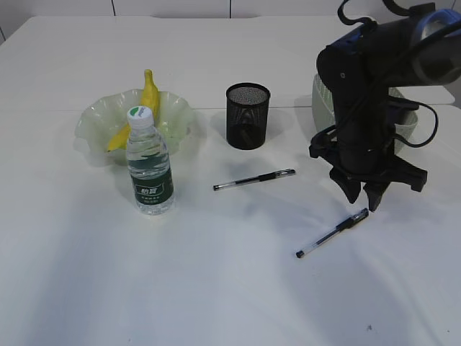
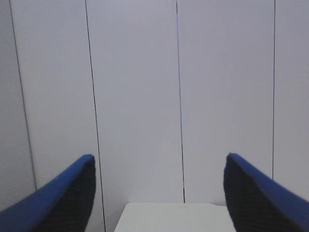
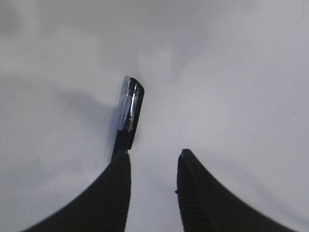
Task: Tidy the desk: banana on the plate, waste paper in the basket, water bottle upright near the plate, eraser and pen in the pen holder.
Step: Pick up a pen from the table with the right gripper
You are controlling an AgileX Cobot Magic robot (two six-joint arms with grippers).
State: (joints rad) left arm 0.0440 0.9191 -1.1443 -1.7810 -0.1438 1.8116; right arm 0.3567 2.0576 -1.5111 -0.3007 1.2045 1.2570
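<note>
- Nearest item on the white bench (image 1: 216,288): a pen (image 1: 332,233) lying at a slant at front right, its tip toward the front and its capped end toward the back.
- Right gripper (image 1: 364,195) hangs directly over that pen's capped end, fingers pointing down and standing partly apart. The right wrist view shows the cap end (image 3: 129,112) emerging beside one finger, with bare bench in the gap between the fingers; nothing is clamped.
- Water bottle (image 1: 150,163): upright at left, white cap on, dark green label, standing just in front of the plate.
- Second pen (image 1: 254,179): lying flat near the centre, in front of the pen holder and apart from it.
- Pen holder (image 1: 247,115): black mesh cup, upright, centre rear.
- Plate (image 1: 97,124): pale-green, ruffled rim, at rear left. Banana (image 1: 142,107) rests in it, one end rising above the far rim.
- Basket (image 1: 321,101): sage-green, at rear right, largely hidden by the right arm.
- Left gripper (image 2: 159,193): blue-edged fingers set wide apart with nothing between them, facing a panelled wall; it cannot be seen in the exterior view.
</note>
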